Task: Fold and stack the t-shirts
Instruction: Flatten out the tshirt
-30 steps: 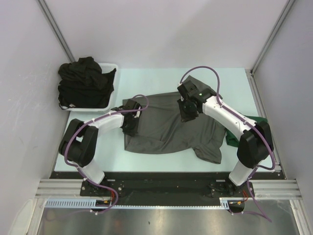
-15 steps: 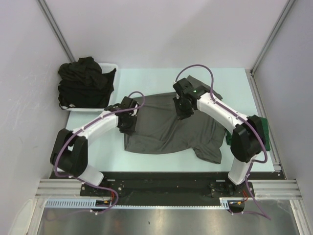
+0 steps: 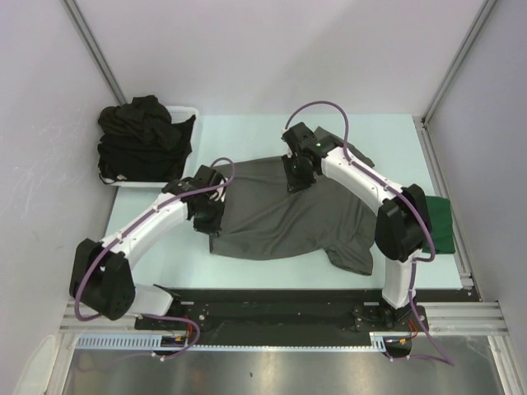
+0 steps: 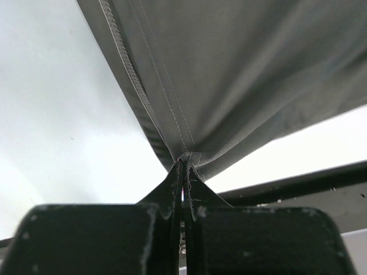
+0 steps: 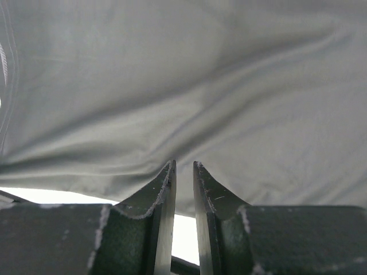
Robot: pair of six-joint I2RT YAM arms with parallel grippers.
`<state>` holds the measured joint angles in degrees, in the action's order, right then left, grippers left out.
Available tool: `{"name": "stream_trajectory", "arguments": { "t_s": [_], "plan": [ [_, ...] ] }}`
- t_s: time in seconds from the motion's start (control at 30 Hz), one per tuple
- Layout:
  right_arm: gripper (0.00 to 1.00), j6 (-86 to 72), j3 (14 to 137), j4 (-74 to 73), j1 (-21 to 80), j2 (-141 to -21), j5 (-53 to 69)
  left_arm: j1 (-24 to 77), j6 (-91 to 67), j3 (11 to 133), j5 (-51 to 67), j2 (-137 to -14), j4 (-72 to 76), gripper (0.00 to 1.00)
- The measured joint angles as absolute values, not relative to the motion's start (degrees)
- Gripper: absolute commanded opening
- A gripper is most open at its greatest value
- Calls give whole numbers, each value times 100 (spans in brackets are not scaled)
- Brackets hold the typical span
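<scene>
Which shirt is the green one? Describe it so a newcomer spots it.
Go to the pale table's right edge, beside the right arm's elbow. The dark green t-shirt lies there, alone in that colour: the charcoal grey t-shirt spreads mid-table, the black t-shirts fill the white basket.

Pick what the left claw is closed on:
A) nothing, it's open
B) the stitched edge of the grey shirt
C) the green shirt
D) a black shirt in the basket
B: in the left wrist view the left claw is pinched shut on the stitched edge of the grey shirt, and the fabric bunches right at its tips.
</scene>
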<state>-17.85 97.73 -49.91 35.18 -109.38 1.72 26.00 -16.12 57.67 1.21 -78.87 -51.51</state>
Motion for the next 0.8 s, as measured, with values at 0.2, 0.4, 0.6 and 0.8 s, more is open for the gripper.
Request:
{"name": "stream_trajectory", "arguments": {
  "t_s": [0.2,0.4,0.6,0.8],
  "plan": [
    [23,-1772,10051,-5033,3520,-11218,237,2637,-1647,5516,355,-7526,-5437,0],
    [23,-1772,10130,-5094,3518,-11308,292,2679,-1643,5304,545,-7505,-5666,2],
    [23,-1772,10184,-5105,3518,-11308,307,2720,-1621,5172,646,-7546,-5719,4],
    [23,-1772,10184,-5118,3514,-11308,307,2742,-1651,5153,626,-7644,-5789,20]
  ]
}}
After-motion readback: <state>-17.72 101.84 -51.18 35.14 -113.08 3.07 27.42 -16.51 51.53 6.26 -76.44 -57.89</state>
